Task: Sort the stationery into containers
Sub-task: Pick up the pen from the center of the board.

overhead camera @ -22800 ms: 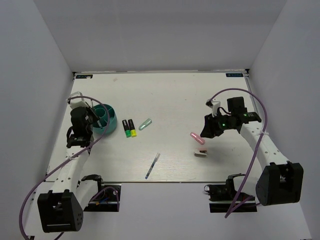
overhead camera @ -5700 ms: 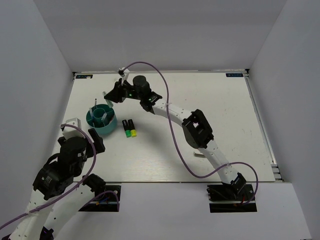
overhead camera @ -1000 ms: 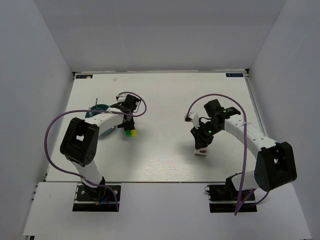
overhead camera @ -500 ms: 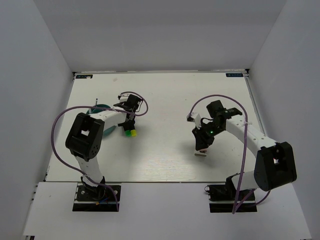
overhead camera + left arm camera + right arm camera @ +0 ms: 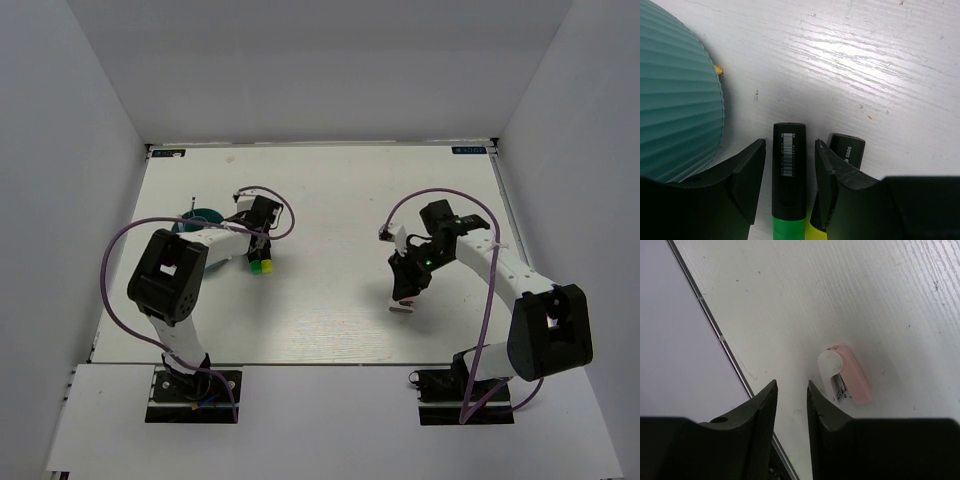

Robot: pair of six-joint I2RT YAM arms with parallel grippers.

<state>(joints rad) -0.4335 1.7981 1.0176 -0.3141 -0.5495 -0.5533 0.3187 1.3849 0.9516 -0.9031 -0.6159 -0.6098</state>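
While the left gripper (image 5: 789,150), jaws apart, straddles the green-ended black marker (image 5: 789,172), the right gripper (image 5: 791,387) hovers, slightly parted, beside the pink-and-white block (image 5: 850,377).

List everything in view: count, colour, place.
table: one, white, under everything
holder: one, teal, ribbed wall, left part of the table
markers: two, black, one green-ended and one yellow-ended, lying side by side next to the holder
block: one, pink and white, lying on the right part of the table
left arm, right arm: two, white and black, purple cables, bases at the near edge
left pincer: one, black, open, jaws either side of the green-ended marker
right pincer: one, black, slightly open, empty, close to the block without touching it
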